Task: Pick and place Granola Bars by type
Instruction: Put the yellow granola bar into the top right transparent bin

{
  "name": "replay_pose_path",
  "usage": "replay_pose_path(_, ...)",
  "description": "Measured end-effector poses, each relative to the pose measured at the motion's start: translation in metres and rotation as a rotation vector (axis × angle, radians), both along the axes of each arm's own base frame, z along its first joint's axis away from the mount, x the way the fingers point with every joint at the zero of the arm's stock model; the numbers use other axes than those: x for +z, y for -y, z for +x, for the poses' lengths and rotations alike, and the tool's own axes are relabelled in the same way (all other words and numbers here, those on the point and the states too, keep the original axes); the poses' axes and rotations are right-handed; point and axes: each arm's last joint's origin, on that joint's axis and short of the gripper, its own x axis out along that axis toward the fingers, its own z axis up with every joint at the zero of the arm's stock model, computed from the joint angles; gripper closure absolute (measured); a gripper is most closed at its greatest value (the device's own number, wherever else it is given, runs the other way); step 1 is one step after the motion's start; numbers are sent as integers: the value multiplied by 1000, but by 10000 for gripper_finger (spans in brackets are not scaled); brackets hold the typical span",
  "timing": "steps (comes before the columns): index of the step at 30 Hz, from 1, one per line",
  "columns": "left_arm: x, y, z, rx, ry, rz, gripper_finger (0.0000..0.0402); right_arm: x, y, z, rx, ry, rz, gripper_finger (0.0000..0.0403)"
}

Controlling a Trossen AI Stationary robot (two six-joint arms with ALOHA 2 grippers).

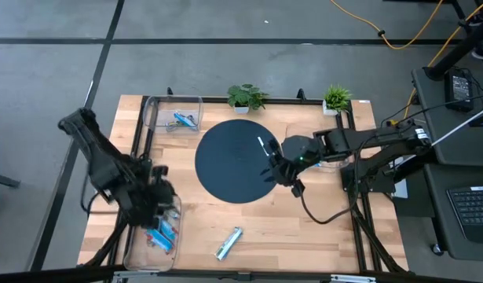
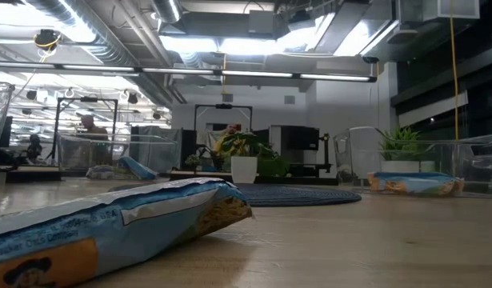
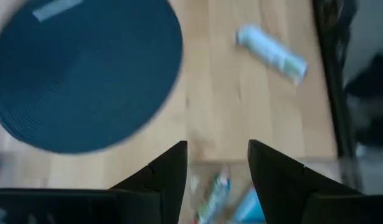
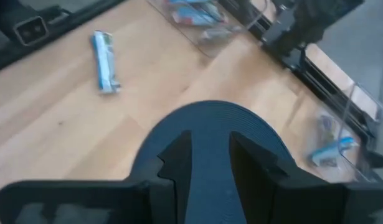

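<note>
The wooden worktop (image 1: 304, 228) has bare room along its near edge. A dark round mat (image 1: 233, 161) fills the middle, the right gripper (image 1: 279, 174) over its rim, fingers slightly apart, empty. The left gripper (image 1: 159, 206), fingers spread, hangs over the near-left bin (image 1: 133, 255) holding blue bars (image 1: 164, 234). One loose bar (image 1: 228, 243) lies diagonally near the front edge.

Both my arms are dark, nearly black, built from chunky jointed segments. My left arm (image 1: 107, 169) is matte black from its bulky far joint to its blocky wrist housing. My left gripper (image 3: 217, 171) ends in two flat, black, wedge-shaped fingers (image 3: 169, 177). My right arm (image 1: 367, 145) carries a small green light by the wrist, and a black cable loops off it. My right gripper (image 4: 207, 155) has the same smooth black fingers.
</note>
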Motion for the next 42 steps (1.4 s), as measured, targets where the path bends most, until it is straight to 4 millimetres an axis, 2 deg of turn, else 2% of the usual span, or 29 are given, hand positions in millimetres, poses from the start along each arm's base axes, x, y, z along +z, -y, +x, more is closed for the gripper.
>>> replay_pose_path(8, 49, -57, -13, -36, 309, -37, 255, 1, 0, 1, -73, 6, 10, 292)
replay_pose_path(14, 80, -107, -21, -26, 555, 106, 275, 3, 0, 3, -124, 23, 77, 292)
replay_pose_path(21, 102, -150, -49, 69, 728, 275, 286, -3, -5, 8, -119, 6, 78, 292)
replay_pose_path(26, 108, -161, -65, 96, 799, 287, 286, -17, -12, 18, -93, -47, 60, 292)
replay_pose_path(32, 108, -162, -65, 74, 798, 260, 287, -41, -24, 33, -5, -142, 107, 292)
replay_pose_path(42, 104, -160, -62, -6, 762, 244, 290, -66, -72, 65, 198, -241, 117, 292)
